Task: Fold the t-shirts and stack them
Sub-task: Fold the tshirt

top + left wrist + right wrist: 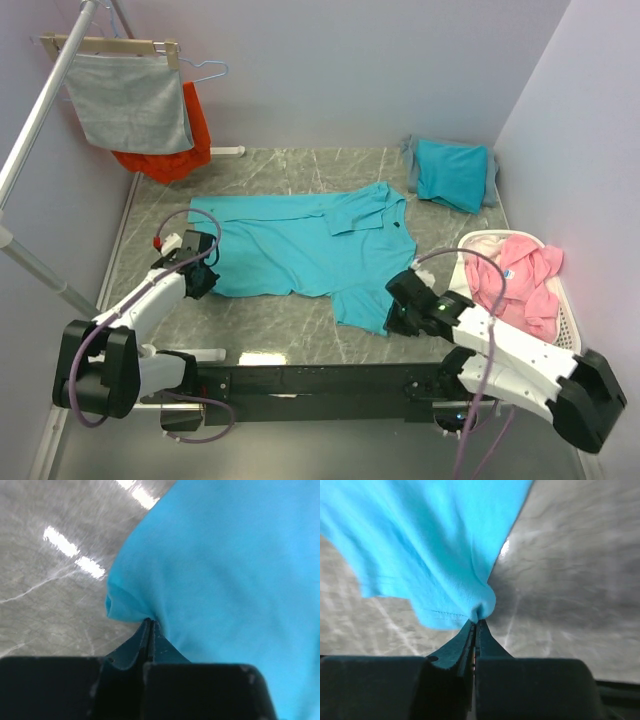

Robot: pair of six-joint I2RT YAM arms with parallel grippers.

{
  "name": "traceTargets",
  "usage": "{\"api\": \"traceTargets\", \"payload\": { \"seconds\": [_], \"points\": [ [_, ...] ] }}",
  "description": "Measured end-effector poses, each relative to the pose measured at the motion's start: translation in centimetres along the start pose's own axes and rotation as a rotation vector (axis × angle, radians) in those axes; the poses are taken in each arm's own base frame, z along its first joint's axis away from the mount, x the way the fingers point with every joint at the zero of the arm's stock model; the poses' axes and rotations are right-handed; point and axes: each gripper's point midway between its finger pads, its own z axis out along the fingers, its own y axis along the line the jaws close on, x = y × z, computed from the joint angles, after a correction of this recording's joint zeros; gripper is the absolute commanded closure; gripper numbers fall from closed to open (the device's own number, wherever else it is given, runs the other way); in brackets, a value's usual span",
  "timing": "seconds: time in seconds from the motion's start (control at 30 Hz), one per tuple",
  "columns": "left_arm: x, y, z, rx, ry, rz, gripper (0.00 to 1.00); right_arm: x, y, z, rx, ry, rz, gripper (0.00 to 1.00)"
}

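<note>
A turquoise t-shirt (300,245) lies spread across the grey marble table, collar toward the right. My left gripper (203,281) is shut on its near-left corner; in the left wrist view the cloth (225,570) bunches at the closed fingertips (150,622). My right gripper (393,322) is shut on the near-right hem, and the right wrist view has the hem fold (445,565) pinched at the tips (478,621). A second t-shirt (453,174), folded, rests at the back right.
A white basket (570,310) holding pink clothes stands at the right edge. A grey cloth (130,100) and an orange-red garment (180,150) hang from a rack at the back left. Walls close in on the table.
</note>
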Motion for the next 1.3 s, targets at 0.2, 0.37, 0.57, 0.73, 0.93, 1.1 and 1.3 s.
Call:
{"api": "traceTargets", "payload": {
  "seconds": [0.2,0.37,0.57,0.73,0.93,1.1,1.3],
  "points": [
    [-2.5,-1.8,-2.2,0.05,-0.042,-0.002,0.99,-4.7,1.0,-4.2,-0.055,-0.178,0.065,1.0],
    [-2.7,-1.5,-2.7,0.047,-0.043,-0.002,0.99,-6.9,0.6,-5.2,-0.026,-0.238,0.065,1.0],
    [-3.2,-0.7,-2.9,0.016,-0.045,0.011,0.99,-9.0,0.2,-5.5,0.018,-0.261,0.045,1.0],
    [-5.7,-1.0,-3.6,0.023,-0.089,0.001,0.99,-10.9,2.1,-6.4,-0.045,-0.28,0.016,1.0],
    [-8.3,-1.9,-3.4,0.028,-0.125,0.003,0.99,-12.4,3.1,-5.8,-0.049,-0.279,-0.028,1.0],
    [-9.3,-3.0,-1.8,0.022,-0.115,0.031,0.99,-13.8,2.5,-4.2,0.004,-0.266,-0.037,1.0],
    [-10.9,-4.9,0.4,0.021,-0.103,0.053,0.99,-17.3,2.7,-2.4,0.041,-0.265,-0.042,1.0]
  ]
}}
